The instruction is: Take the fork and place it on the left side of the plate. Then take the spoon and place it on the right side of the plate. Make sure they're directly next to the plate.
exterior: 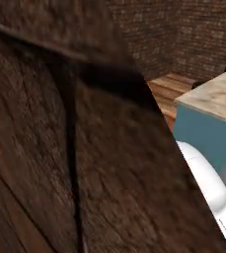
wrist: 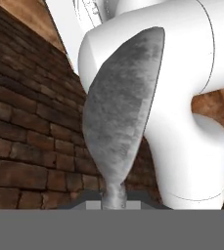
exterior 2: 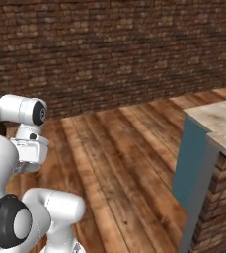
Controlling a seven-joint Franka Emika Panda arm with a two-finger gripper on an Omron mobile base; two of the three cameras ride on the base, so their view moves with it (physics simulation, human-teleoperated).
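Spoon (wrist: 119,122) clamped in gripper (wrist: 114,202), bowl raised, no legible writing

a dark brown wood-grained surface (exterior: 60,148) stands close to the camera and covers the left and centre of the frame, its right edge running diagonally from upper centre to lower right. a darker vertical seam runs down it left of centre. beyond the edge, a brick wall (exterior: 193,34) spans the upper right. below the wall lies a plank floor (exterior: 166,91). at the right stands a desk (exterior: 218,96) with a light wooden top and a blue side panel. part of the white arm (exterior: 210,185) shows at lower right, in front of the panel.
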